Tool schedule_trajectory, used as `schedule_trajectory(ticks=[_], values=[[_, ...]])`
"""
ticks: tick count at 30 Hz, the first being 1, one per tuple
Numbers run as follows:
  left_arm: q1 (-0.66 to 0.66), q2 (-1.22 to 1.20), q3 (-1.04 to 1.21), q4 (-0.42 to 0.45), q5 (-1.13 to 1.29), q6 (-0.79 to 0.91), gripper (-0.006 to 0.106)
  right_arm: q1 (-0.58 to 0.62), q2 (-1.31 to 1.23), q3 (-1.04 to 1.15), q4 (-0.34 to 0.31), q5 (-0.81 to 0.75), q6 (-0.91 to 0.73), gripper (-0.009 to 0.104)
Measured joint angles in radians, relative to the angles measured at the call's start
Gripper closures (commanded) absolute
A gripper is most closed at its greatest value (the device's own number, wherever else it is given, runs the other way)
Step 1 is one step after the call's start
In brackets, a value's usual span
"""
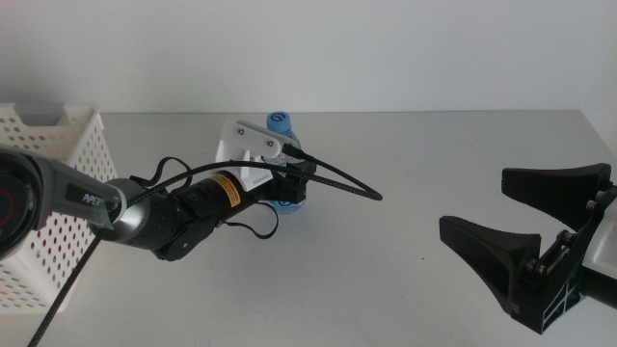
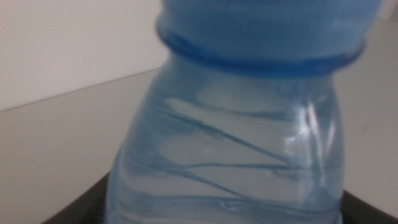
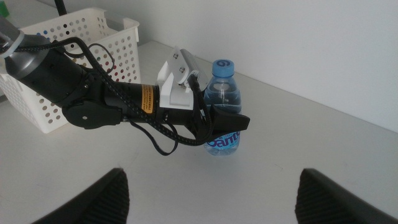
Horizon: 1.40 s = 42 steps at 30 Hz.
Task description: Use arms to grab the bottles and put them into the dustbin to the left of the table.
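Grey-white table (image 1: 434, 164); white bin (image 1: 53, 164) at 9 o'clock, cut off at the frame edge. Left arm (image 1: 164, 217) reaches from 8 o'clock to the bottle (image 1: 282, 130), upright just above centre. Left gripper (image 3: 221, 124) brackets the bottle at label height, long axis vertical between the jaws; clenched or not, cannot tell, the wrist view is all blurred bottle. Right gripper (image 1: 525, 217) waits at 4 o'clock, jaws spread wide, holding nothing. Only one bottle is visible.
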State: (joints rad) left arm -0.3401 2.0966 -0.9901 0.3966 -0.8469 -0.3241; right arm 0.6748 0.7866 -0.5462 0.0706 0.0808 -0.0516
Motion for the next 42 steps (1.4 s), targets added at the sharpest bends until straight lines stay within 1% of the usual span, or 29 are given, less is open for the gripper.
schedule_trajectory(ticks=[2, 3, 4, 5, 9, 13, 15, 18, 22, 25, 29, 31, 34, 35, 36, 37, 38, 39, 42], values=[[0.0, 0.0, 0.0, 0.002, -0.005, 0.0, 0.052, 0.0, 0.0, 0.0, 0.0, 0.0, 0.0, 0.02], [-0.001, 0.0, 0.0, 0.002, -0.006, 0.0, 0.064, 0.0, 0.0, 0.0, 0.0, 0.0, 0.0, 0.02], [-0.001, 0.0, 0.0, 0.002, -0.007, -0.003, 0.099, 0.0, 0.0, 0.0, 0.0, 0.0, 0.0, 0.02], [-0.001, -0.002, 0.001, 0.002, -0.007, -0.004, 0.102, 0.0, 0.0, 0.0, 0.0, 0.0, 0.0, 0.02], [-0.001, -0.048, 0.034, 0.009, 0.052, -0.005, 0.102, 0.0, 0.0, 0.0, 0.0, 0.0, 0.0, 0.02], [-0.001, -0.169, 0.039, 0.041, 0.297, -0.01, 0.102, 0.0, 0.0, 0.0, 0.0, 0.0, 0.0, 0.02], [-0.001, -0.234, 0.028, 0.055, 0.413, -0.039, 0.102, 0.0, 0.0, 0.0, 0.0, 0.0, 0.0, 0.02], [0.0, -0.337, -0.013, 0.093, 0.574, -0.139, 0.102, 0.0, 0.0, 0.0, 0.0, 0.0, 0.0, 0.02], [0.0, -0.433, -0.096, 0.181, 0.791, -0.276, 0.102, 0.0, 0.0, 0.0, 0.0, 0.0, 0.0, 0.02], [0.0, -0.483, -0.168, 0.234, 0.947, -0.331, 0.102, 0.0, 0.0, 0.0, -0.001, 0.0, 0.0, 0.02], [0.0, -0.516, -0.246, 0.231, 1.123, -0.344, 0.102, 0.0, 0.0, 0.0, -0.001, 0.0, 0.0, 0.02], [0.0, -0.527, -0.278, 0.19, 1.197, -0.32, 0.102, 0.0, 0.0, 0.0, -0.001, 0.0, 0.0, 0.02], [0.011, -0.545, -0.325, 0.067, 1.325, -0.187, 0.102, 0.0, 0.0, 0.0, -0.001, 0.0, 0.0, 0.02], [0.021, -0.552, -0.339, 0.005, 1.364, -0.114, 0.102, 0.0, 0.0, 0.0, -0.001, 0.0, 0.0, 0.02], [0.035, -0.559, -0.352, -0.083, 1.401, -0.031, 0.102, 0.0, 0.0, 0.0, -0.001, 0.0, 0.0, 0.02], [0.053, -0.562, -0.365, -0.148, 1.437, 0.04, 0.102, 0.0, 0.0, 0.0, -0.001, 0.0, 0.0, 0.02], [0.076, -0.567, -0.379, -0.231, 1.473, 0.132, 0.102, 0.0, 0.0, 0.0, -0.001, 0.0, 0.0, 0.02], [0.103, -0.57, -0.393, -0.314, 1.514, 0.225, 0.102, 0.0, 0.0, 0.0, -0.001, 0.0, 0.0, 0.02], [0.199, -0.573, -0.429, -0.52, 1.65, 0.457, 0.102, 0.0, 0.0, 0.0, -0.001, 0.0, 0.0, 0.02]])
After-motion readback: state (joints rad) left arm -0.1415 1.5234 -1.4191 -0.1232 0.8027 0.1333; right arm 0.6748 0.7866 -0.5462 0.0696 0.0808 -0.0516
